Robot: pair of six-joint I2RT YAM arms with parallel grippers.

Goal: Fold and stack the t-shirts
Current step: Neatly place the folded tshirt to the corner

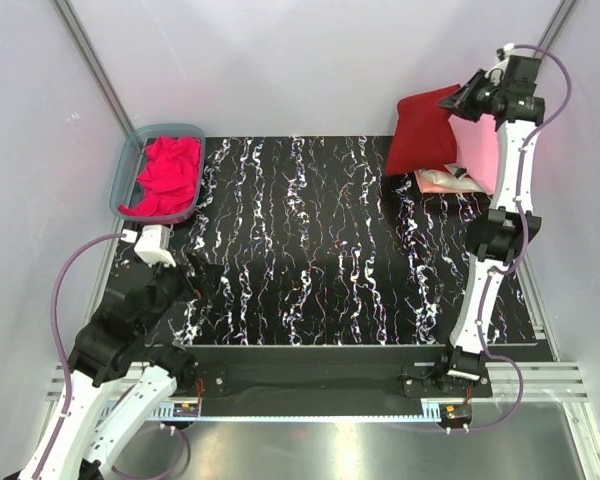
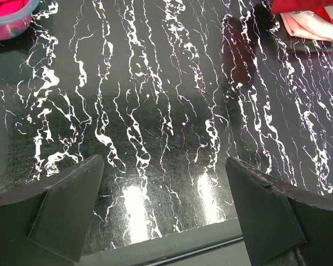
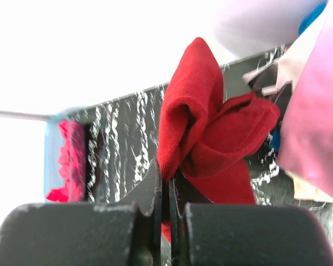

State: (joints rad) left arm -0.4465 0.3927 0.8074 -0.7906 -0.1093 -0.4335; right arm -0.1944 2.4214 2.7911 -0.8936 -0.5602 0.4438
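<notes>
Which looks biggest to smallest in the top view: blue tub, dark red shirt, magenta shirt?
1. blue tub, clearly largest.
2-3. dark red shirt and magenta shirt look about alike. The red one is held up off the table, nearer the camera, so I can't rank them.

A translucent blue-grey plastic tub [image 1: 123, 172] stood at the far left corner of the table [image 1: 310, 250], its outer side seemingly past the left edge. The glossy table top was black with white veins. A metal rail [image 1: 310, 412] ran along its near edge.
</notes>
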